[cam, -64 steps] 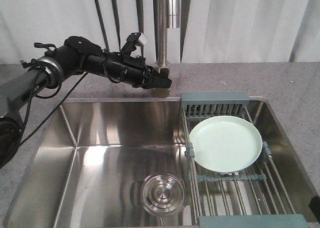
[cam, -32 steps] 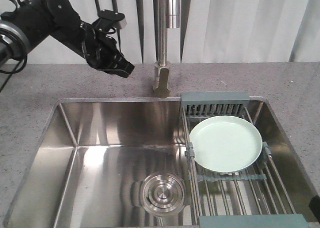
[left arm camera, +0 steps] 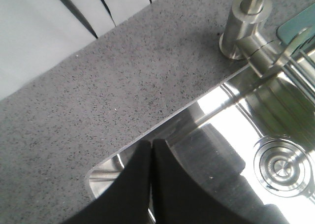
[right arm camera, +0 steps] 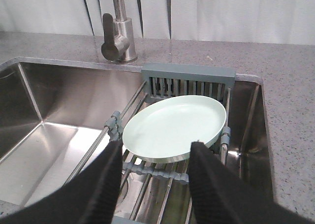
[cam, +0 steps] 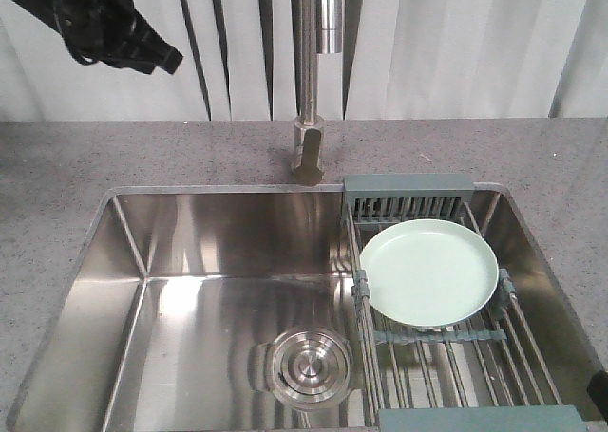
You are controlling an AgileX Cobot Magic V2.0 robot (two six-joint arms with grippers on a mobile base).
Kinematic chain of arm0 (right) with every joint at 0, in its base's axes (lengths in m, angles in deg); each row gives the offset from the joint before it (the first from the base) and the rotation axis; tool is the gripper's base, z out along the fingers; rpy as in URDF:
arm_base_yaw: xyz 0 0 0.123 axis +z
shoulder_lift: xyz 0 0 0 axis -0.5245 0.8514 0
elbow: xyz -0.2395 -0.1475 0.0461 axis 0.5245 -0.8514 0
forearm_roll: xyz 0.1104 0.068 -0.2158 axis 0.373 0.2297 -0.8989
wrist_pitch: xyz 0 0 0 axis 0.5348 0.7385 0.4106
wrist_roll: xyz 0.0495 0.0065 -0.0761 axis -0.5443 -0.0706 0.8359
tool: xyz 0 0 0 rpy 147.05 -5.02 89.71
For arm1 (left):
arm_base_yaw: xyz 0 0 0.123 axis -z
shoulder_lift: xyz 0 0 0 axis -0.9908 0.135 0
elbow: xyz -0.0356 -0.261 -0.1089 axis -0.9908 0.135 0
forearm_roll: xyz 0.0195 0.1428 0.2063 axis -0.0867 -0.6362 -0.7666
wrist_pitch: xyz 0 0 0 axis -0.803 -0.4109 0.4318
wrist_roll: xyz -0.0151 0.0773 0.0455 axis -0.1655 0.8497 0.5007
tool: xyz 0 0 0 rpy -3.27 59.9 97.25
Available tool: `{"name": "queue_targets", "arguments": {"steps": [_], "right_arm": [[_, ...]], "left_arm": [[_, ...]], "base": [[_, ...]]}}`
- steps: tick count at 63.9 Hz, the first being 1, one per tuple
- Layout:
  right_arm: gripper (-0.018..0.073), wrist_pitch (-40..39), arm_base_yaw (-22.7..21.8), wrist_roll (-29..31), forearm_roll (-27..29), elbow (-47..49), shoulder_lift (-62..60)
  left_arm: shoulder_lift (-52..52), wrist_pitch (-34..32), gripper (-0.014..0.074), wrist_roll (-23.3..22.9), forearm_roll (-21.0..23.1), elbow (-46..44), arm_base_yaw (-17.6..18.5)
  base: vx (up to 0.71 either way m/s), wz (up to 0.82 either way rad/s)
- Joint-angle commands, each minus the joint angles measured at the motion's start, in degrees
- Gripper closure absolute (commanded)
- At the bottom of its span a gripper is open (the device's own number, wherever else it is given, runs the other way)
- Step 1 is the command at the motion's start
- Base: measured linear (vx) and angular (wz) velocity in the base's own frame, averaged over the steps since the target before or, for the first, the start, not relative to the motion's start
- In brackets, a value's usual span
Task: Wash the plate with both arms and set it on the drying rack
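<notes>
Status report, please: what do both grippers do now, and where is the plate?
Left gripper shut, empty, high above the sink's left rear corner. Right gripper open, empty, just short of the plate. Plate lies on the drying rack. Nothing in the way.

Bright even light, white glare on the steel sink, sharp focus, soft shadows

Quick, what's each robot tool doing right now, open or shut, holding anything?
Left tool: shut, holding nothing.
Right tool: open, holding nothing; the plate lies on the drying rack just ahead.
</notes>
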Motion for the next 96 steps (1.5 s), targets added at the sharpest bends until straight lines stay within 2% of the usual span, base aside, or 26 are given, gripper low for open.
{"name": "queue_targets", "arguments": {"steps": [1, 10, 19, 41, 63, 83, 96], "right_arm": [[0.0248, -4.27, -0.17, 0.72, 0.02, 1.43, 0.65], [0.0248, -4.27, -0.17, 0.72, 0.02, 1.43, 0.65], [0.0248, -4.27, -0.17, 0.72, 0.02, 1.43, 0.65], [0.0248, -4.27, -0.17, 0.72, 0.02, 1.43, 0.65], [0.0248, -4.27, -0.17, 0.72, 0.02, 1.43, 0.65], [0.0248, -4.27, -0.17, 0.72, 0.02, 1.43, 0.65], [0.0248, -4.27, -0.17, 0.72, 0.02, 1.43, 0.65]], "left_arm": [[-6.52, -1.48, 0.0603, -0.67, -0.67, -1.86, 0.13], [-10.45, -0.40, 0.0603, -0.84, -3.23, -0.88, 0.13], [-16.67, -2.18, 0.0603, -0.84, -3.36, 6.19, 0.13], [-40.57, -19.20, 0.0602, -0.84, -3.35, 41.24, 0.13], [-66.69, -29.39, 0.0602, -0.84, -3.35, 70.81, 0.13], [-90.66, -30.29, 0.0602, -1.87, -3.18, 88.74, 0.13], [-100.80, -31.79, 0.0602, -3.25, -3.18, 98.52, 0.13]], "base": [[0.00, 0.00], [0.00, 0.00], [0.00, 0.00], [0.00, 0.00], [0.00, 0.00], [0.00, 0.00], [0.00, 0.00]]}}
